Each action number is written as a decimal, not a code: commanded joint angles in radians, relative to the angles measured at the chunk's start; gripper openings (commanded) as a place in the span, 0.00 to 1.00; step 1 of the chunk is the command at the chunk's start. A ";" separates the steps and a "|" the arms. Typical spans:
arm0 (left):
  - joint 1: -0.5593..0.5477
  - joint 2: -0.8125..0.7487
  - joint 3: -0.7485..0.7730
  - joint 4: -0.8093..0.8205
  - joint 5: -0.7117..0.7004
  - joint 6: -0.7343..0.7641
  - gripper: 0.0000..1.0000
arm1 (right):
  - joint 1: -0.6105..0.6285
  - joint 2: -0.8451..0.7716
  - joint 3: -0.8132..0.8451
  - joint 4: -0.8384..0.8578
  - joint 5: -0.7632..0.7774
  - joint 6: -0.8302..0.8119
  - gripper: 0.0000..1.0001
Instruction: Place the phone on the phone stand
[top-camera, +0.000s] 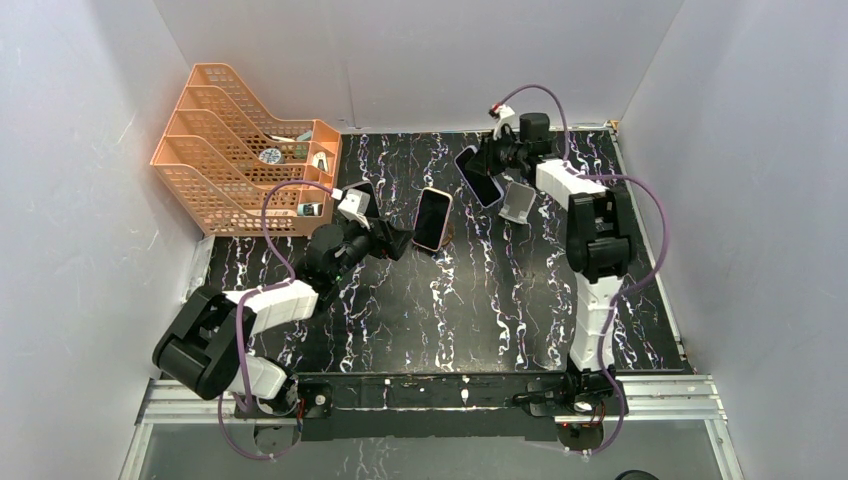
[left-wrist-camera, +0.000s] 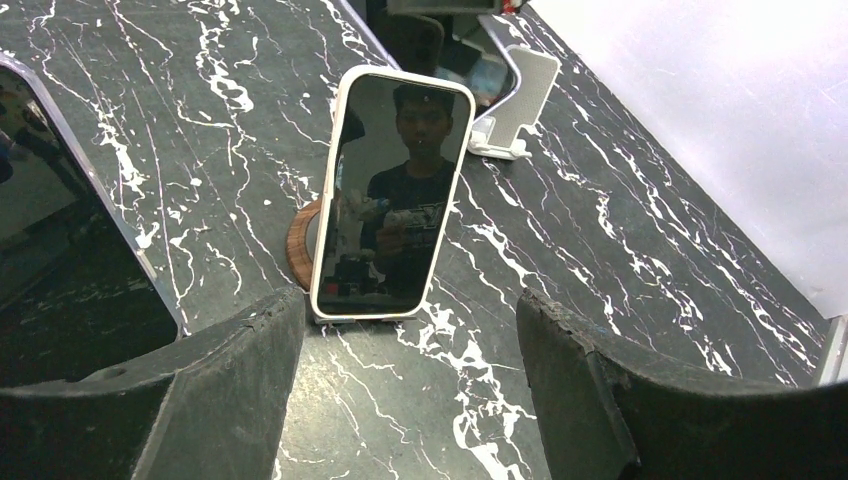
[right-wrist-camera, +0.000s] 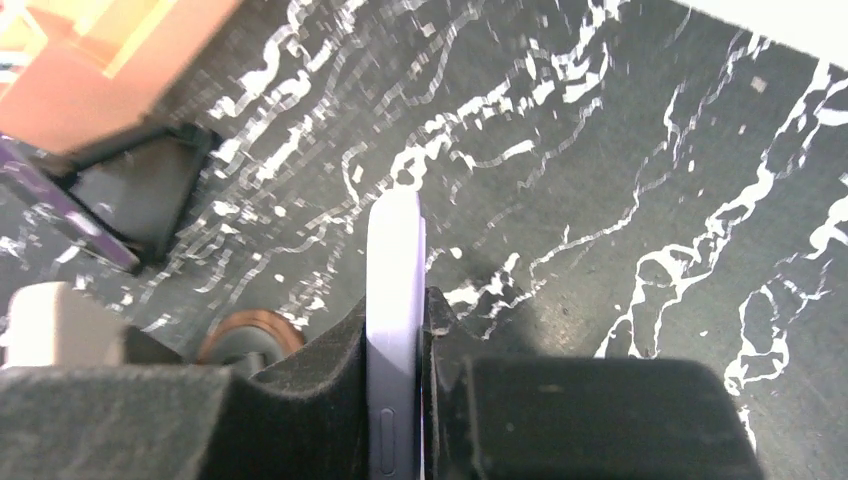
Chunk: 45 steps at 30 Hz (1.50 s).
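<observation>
My right pincer (right-wrist-camera: 396, 322) is clamped on the phone (right-wrist-camera: 395, 240), seen edge-on with its near end cut off, long axis running far to near.

Lavender phone (top-camera: 480, 178) tilted, white stand (top-camera: 517, 203) beside it

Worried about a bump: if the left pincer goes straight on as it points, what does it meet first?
Probably the upright white-cased phone ahead of the open left pincer, with the wooden stand just behind it; depth is unclear.
</observation>
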 joint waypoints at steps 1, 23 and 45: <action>0.006 -0.058 -0.013 0.021 -0.002 0.006 0.74 | -0.004 -0.195 -0.126 0.412 -0.034 0.142 0.01; 0.006 -0.092 -0.057 0.073 0.049 -0.030 0.74 | -0.141 -0.379 -0.986 1.786 0.179 0.567 0.01; 0.006 -0.034 -0.050 0.099 0.069 -0.041 0.74 | -0.264 -0.243 -0.783 1.805 -0.063 0.643 0.01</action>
